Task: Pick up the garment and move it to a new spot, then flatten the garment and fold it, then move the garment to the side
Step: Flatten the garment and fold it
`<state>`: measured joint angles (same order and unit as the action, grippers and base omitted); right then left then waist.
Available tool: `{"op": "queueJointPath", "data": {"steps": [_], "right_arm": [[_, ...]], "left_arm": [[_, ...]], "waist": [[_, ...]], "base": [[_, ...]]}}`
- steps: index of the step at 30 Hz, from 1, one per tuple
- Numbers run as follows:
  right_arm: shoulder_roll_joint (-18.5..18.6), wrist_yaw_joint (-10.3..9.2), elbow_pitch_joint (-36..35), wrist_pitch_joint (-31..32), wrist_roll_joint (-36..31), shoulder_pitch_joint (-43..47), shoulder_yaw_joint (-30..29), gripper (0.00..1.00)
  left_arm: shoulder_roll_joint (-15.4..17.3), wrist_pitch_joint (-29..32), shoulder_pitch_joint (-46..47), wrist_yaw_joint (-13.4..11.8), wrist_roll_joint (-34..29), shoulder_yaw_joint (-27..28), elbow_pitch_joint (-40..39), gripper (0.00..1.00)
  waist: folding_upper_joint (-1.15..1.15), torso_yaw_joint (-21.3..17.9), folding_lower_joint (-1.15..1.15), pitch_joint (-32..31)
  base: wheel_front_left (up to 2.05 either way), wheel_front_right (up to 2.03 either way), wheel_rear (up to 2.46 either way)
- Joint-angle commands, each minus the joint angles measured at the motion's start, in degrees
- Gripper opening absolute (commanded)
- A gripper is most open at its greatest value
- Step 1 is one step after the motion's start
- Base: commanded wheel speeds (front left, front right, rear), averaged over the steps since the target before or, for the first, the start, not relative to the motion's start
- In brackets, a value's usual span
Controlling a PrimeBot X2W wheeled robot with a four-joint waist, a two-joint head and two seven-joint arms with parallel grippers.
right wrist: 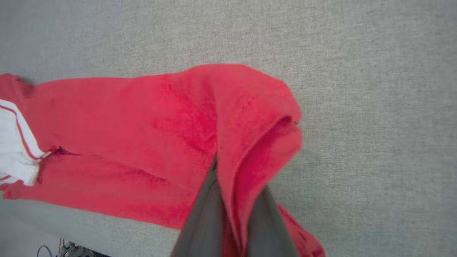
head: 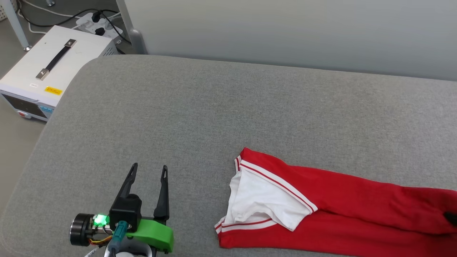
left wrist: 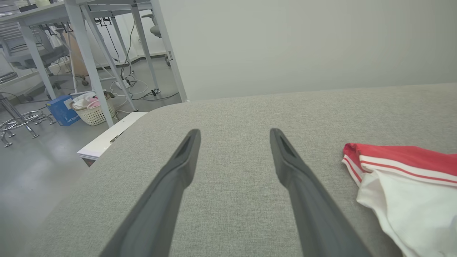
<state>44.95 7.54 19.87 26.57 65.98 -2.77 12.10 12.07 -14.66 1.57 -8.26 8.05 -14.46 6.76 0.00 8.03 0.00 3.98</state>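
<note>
**A:** What do we see nearest to us?

**B:** At the lower left of the head view we have the left gripper (head: 150,166). Its two dark fingers stand spread apart and hold nothing. It hovers over the grey padded surface (head: 178,107), well apart from any cloth.

**A:** And the right gripper?

**B:** In its own wrist view the right gripper (right wrist: 234,178) is closed on a raised fold of the garment (right wrist: 125,125). The red cloth passes between the two fingers and hangs over them. In the head view we notice a small dark shape on the cloth at the right edge. It is perhaps one of these fingers, but we cannot say for sure.

**A:** Where does the garment lie?

**B:** It lies on the padded surface at the lower right of the head view, drawn out into a long red band. The white sleeve (head: 257,203), with striped trim, is at the end nearer to the left gripper.

**A:** What do we find farther away?

**B:** Beyond the left corner of the surface a white box (head: 46,67) with a black handle stands on the floor. Behind it is a power strip (head: 94,23). A pale wall (head: 285,32) runs along the far edge.
</note>
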Motion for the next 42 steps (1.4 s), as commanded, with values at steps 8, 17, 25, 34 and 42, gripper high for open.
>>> {"op": "queueJointPath", "data": {"steps": [8,17,25,34,42], "right_arm": [[-1.7,-0.05,-13.3,3.8,2.2,0.2,3.4,0.0],[-8.4,-0.05,-19.1,9.3,-3.6,-9.6,11.9,0.0],[-16.7,-0.05,-13.8,11.8,-8.3,-21.1,21.2,0.0],[-25.1,-0.05,-2.3,8.3,-12.6,-30.3,29.9,0.0],[-26.4,-0.05,5.7,2.1,-14.0,-30.9,34.6,0.2]], "left_arm": [[-1.9,-0.3,-1.2,2.0,-2.2,1.7,0.7,1.0],[-3.8,-0.3,0.1,3.6,-3.7,2.4,1.1,1.0],[-5.3,-0.3,1.9,4.6,-4.4,2.9,1.5,1.0],[-6.7,-0.3,4.1,5.5,-5.2,2.9,1.9,1.0],[-7.2,-0.3,4.4,5.6,-5.6,3.5,2.2,1.0]], "waist": [[0.0,0.6,0.0,-0.1],[0.0,2.0,0.0,1.8],[0.0,3.1,0.0,4.5],[0.0,4.4,0.0,6.9],[0.0,4.9,0.0,6.8]], "base": [[0.0,0.0,0.0],[0.0,0.0,0.0],[0.0,0.0,0.0],[0.0,0.0,0.0],[0.0,0.0,0.0]]}}
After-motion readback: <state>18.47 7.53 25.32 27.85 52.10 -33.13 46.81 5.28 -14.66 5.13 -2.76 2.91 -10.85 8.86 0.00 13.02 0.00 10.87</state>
